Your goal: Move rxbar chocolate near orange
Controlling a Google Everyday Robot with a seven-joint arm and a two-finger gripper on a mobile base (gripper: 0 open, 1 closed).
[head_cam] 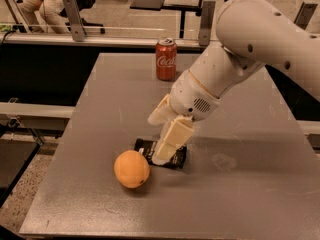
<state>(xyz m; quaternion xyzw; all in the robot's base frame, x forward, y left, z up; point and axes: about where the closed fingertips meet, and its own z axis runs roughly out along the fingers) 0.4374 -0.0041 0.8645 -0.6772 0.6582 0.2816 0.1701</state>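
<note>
The rxbar chocolate (145, 147), a flat black wrapped bar, lies on the grey table (250, 134) just up and right of the orange (131, 169), nearly touching it. My gripper (154, 140) hangs from the white arm directly over the bar. It is open, with its two cream fingers spread apart. The lower finger (171, 138) reaches down onto the bar's middle and hides part of it. The upper finger (159, 111) points left, off the bar.
A red Coca-Cola can (166, 59) stands upright at the table's far edge. The table's left edge runs well to the left of the orange. A metal rail and other tables lie beyond the far edge.
</note>
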